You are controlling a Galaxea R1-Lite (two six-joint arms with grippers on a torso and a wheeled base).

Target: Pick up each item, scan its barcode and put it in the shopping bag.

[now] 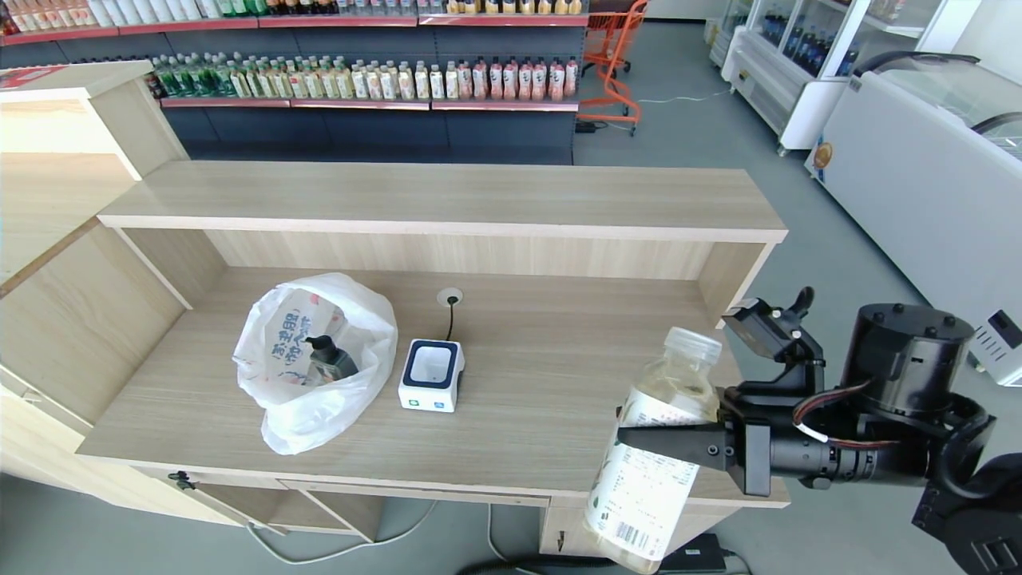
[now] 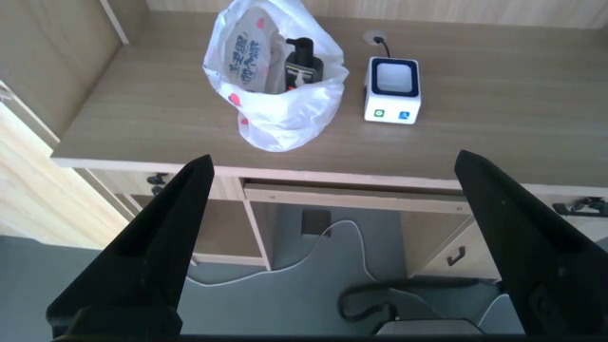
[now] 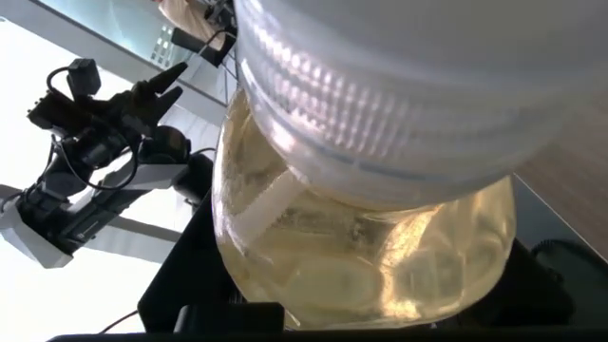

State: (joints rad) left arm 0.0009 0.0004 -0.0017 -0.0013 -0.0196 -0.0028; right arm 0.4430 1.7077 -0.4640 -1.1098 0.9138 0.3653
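Right tool (image 1: 648,438) clamps the bottle (image 1: 648,495), long axis near vertical, cap (image 1: 693,342) uppermost; left tool (image 2: 334,169) spread apart.

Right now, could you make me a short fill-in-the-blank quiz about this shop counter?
The gripper clamping the clear plastic bottle of pale yellow liquid is the robot's ____ one.
The dark pump bottle sits ____ the white plastic shopping bag.
The left gripper is ____, holding nothing.
Missing words: right, inside, open.
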